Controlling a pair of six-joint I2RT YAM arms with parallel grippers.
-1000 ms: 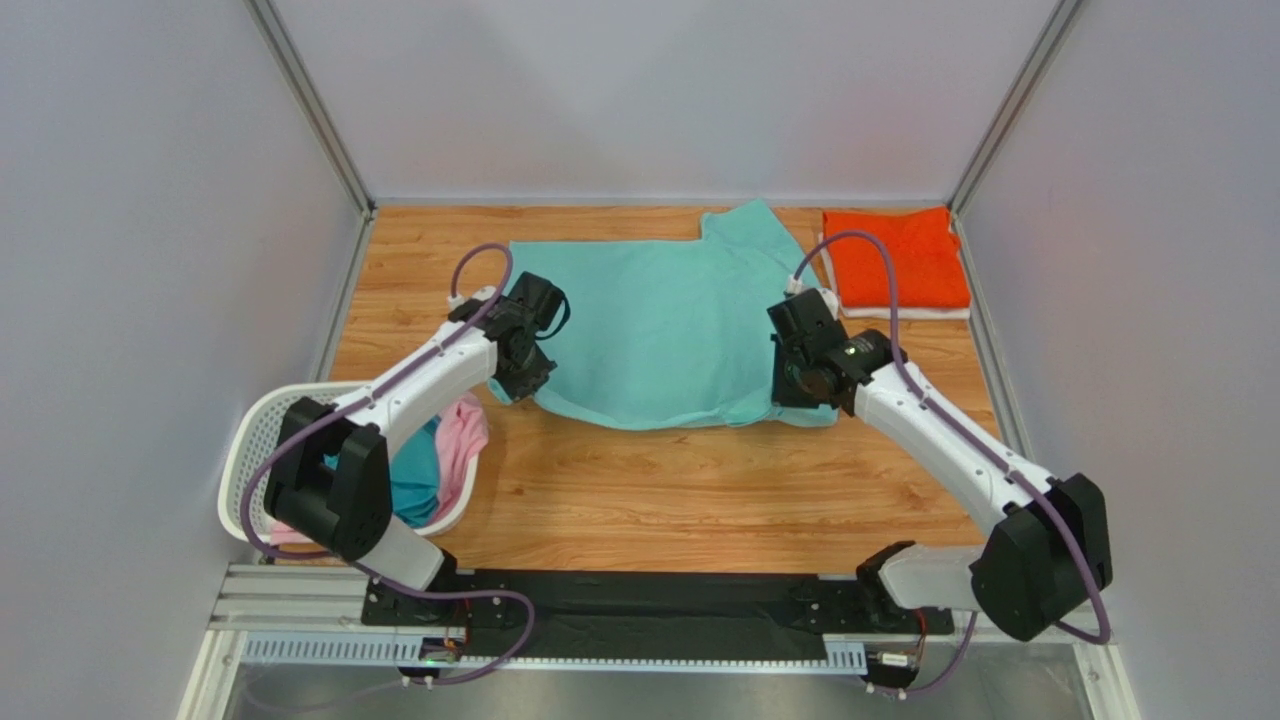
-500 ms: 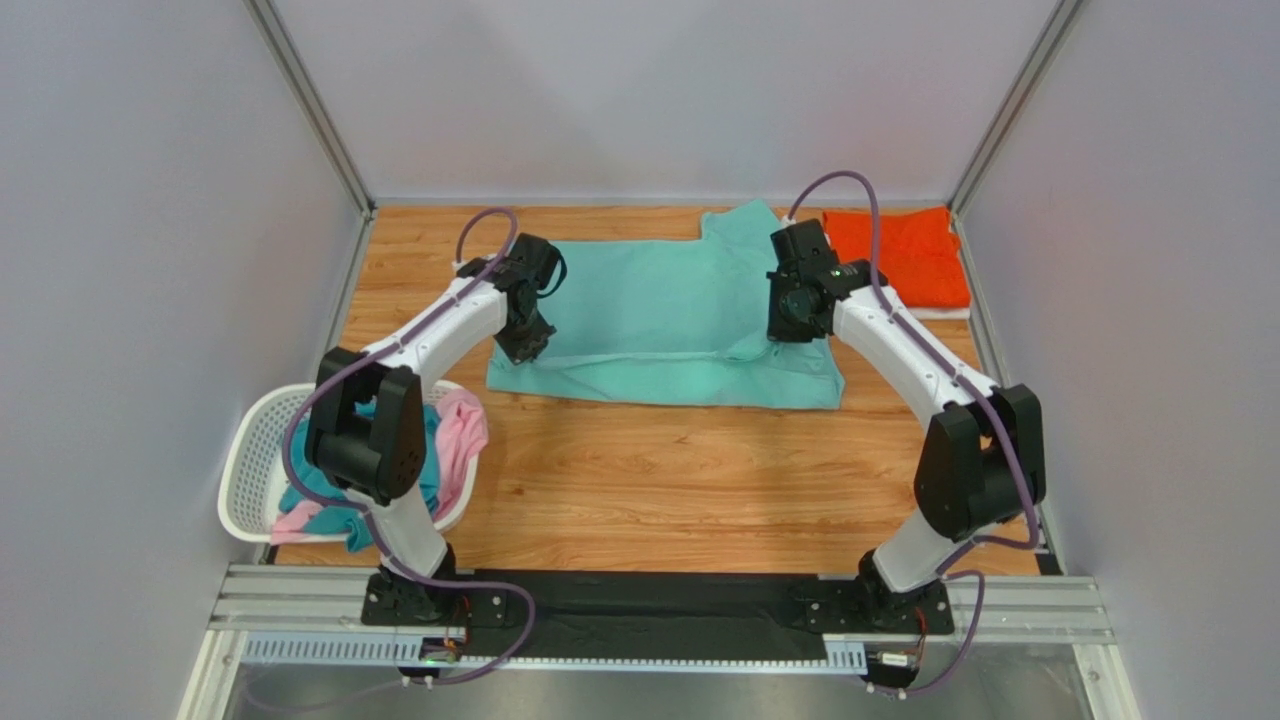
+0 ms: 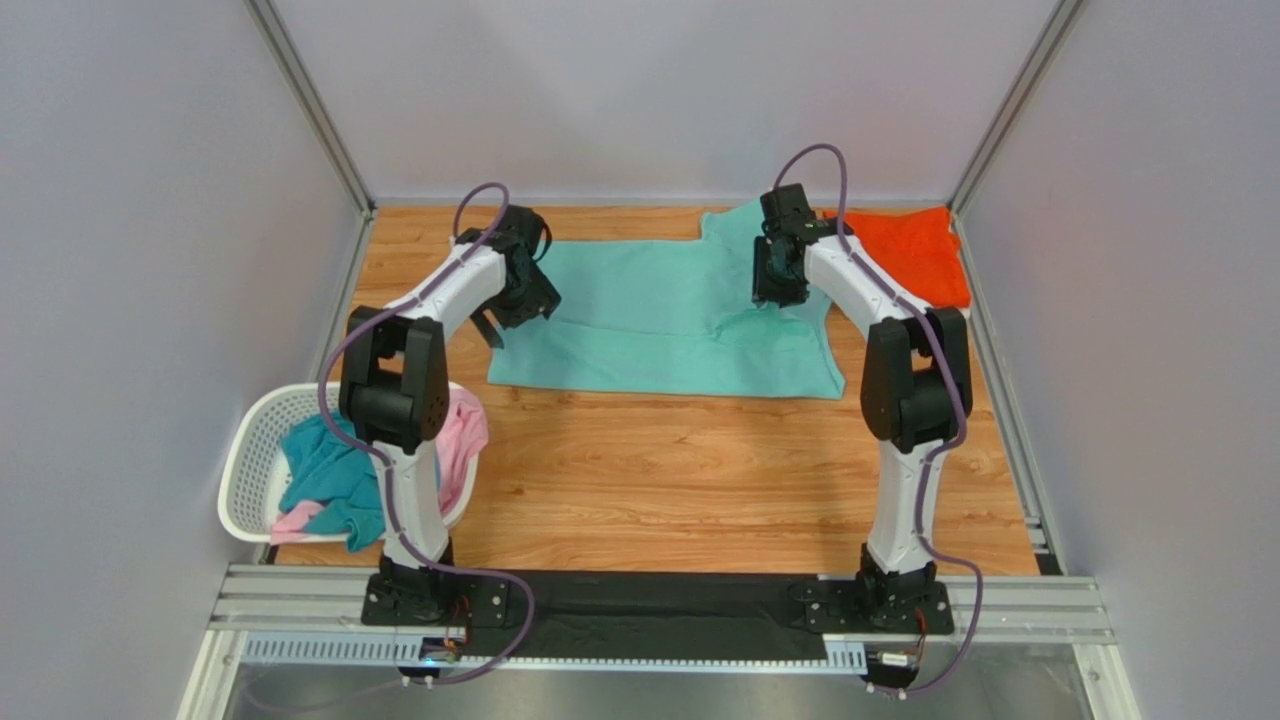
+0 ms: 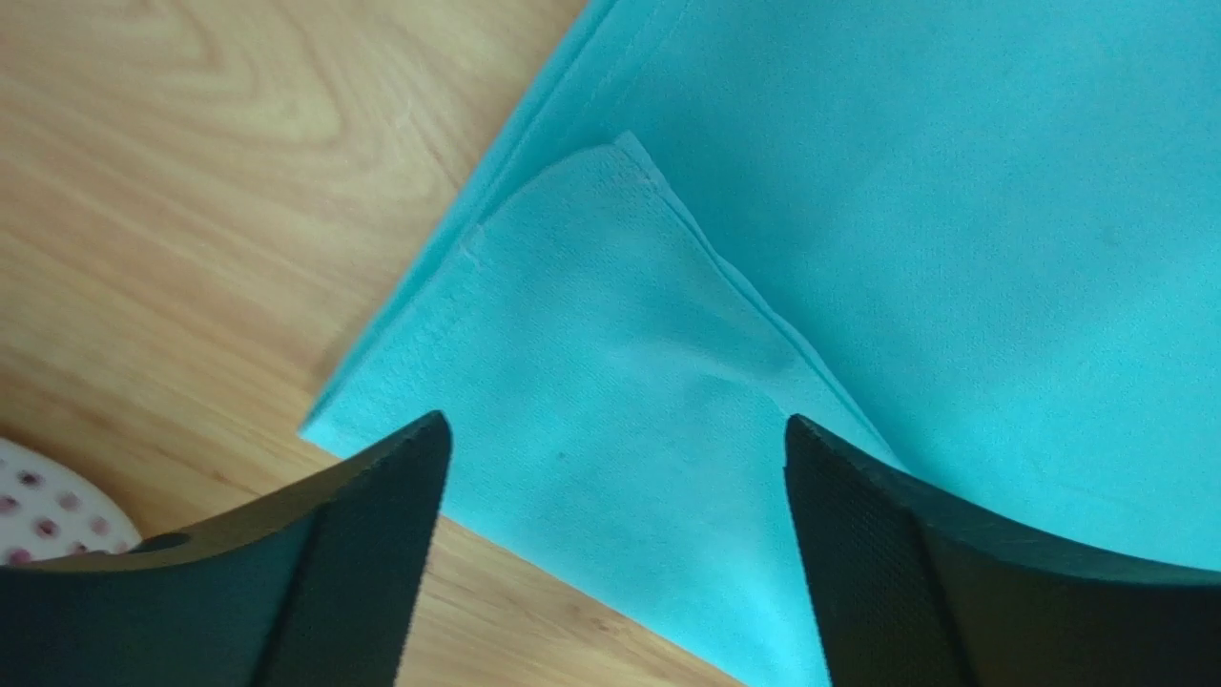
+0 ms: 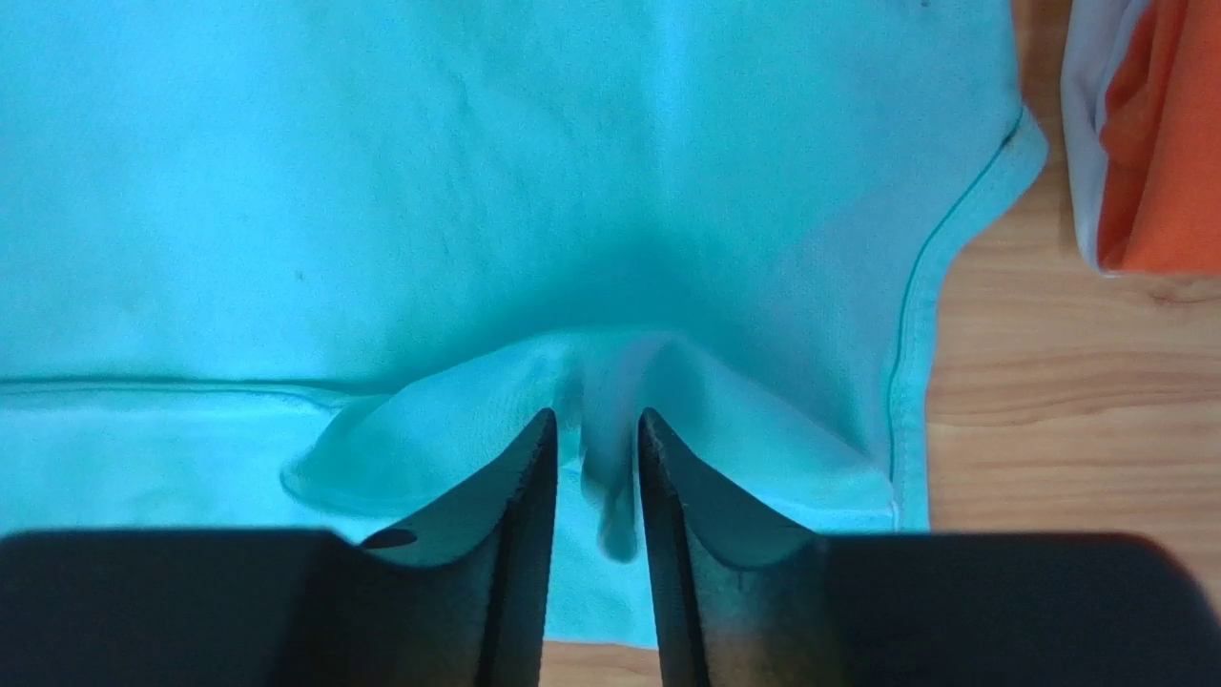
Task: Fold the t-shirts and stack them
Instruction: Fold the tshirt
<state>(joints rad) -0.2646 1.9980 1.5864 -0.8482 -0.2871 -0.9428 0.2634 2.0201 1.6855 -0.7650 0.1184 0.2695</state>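
wooden tabletop (image 3: pixel 676 480) carries the mint-teal t-shirt (image 3: pixel 661 323) flat at its far middle, orange t-shirt (image 3: pixel 909 255) folded at the far right corner. left pincer (image 4: pixel 616 458) stands apart over the shirt's left corner; right pincer (image 5: pixel 595 430) releases a raised fold.

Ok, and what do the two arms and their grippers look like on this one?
Both the left arm and right arm have white links and bulky black joints. A purple cable loops along each. The left gripper and right gripper are black, with tapered fingers whose inner faces are finely textured. No markings show.
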